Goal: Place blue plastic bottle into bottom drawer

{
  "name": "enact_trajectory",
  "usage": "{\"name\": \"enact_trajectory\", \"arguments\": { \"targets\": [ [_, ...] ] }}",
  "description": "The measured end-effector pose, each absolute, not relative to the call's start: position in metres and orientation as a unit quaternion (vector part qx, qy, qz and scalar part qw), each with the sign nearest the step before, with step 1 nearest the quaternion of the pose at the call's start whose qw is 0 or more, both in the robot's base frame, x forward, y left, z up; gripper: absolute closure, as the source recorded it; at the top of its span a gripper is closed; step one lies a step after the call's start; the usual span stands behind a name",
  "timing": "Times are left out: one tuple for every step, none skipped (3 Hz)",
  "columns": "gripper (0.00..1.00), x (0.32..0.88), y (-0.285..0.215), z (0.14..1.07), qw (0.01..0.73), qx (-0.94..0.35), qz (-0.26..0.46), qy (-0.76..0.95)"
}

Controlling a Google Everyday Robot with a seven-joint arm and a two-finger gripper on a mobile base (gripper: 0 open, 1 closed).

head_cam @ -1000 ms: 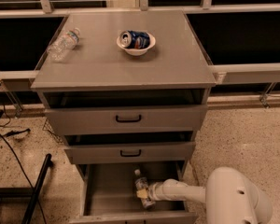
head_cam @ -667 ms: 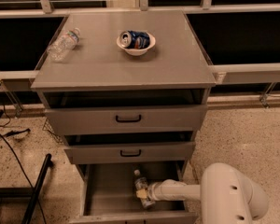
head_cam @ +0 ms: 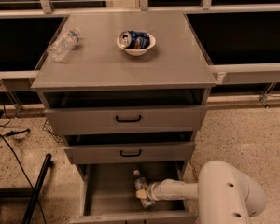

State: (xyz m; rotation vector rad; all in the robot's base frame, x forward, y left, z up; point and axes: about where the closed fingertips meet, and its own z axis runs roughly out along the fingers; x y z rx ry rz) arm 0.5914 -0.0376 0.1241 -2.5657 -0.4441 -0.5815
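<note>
We start at the hand (head_cam: 147,196), which sits low inside the bottom drawer (head_cam: 107,192), reached in from the right on the end of the white arm (head_cam: 177,189). It meets the lower body of the blue plastic bottle (head_cam: 140,184), so the bottle lies just to its left and touching it. Whether the hand is clamped on the bottle or loose beside it we cannot tell from here.

The bottle is already within the drawer's walls, towards the right half. Its long axis runs roughly front to back, with the white cap pointing to the rear and leaning a little left. We cannot say if its base rests on the drawer floor.

As we judge it, the coming move turns on that contact. The arm's way out is to the right and up, clear of the middle drawer (head_cam: 129,152) overhanging the back.

Above that is the top drawer (head_cam: 126,119), also pulled out. On the counter (head_cam: 177,64) are a smaller bottle (head_cam: 63,43) on its side and a bowl (head_cam: 136,49) holding a blue can (head_cam: 135,38), neither of them our concern
</note>
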Motion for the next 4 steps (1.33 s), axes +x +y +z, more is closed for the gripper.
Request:
{"name": "enact_trajectory", "arguments": {
  "targets": [
    [0.73, 0.5914, -0.0375, 0.1242, 0.235, -0.935, -0.212, -0.162],
    [0.50, 0.5914, -0.0375, 0.1242, 0.235, -0.935, -0.212, -0.162],
    [0.27, 0.5914, -0.0375, 0.1242, 0.235, -0.935, -0.212, -0.162],
    [0.04, 0.5914, -0.0374, 0.1241, 0.235, -0.935, -0.212, -0.162]
  ]
}}
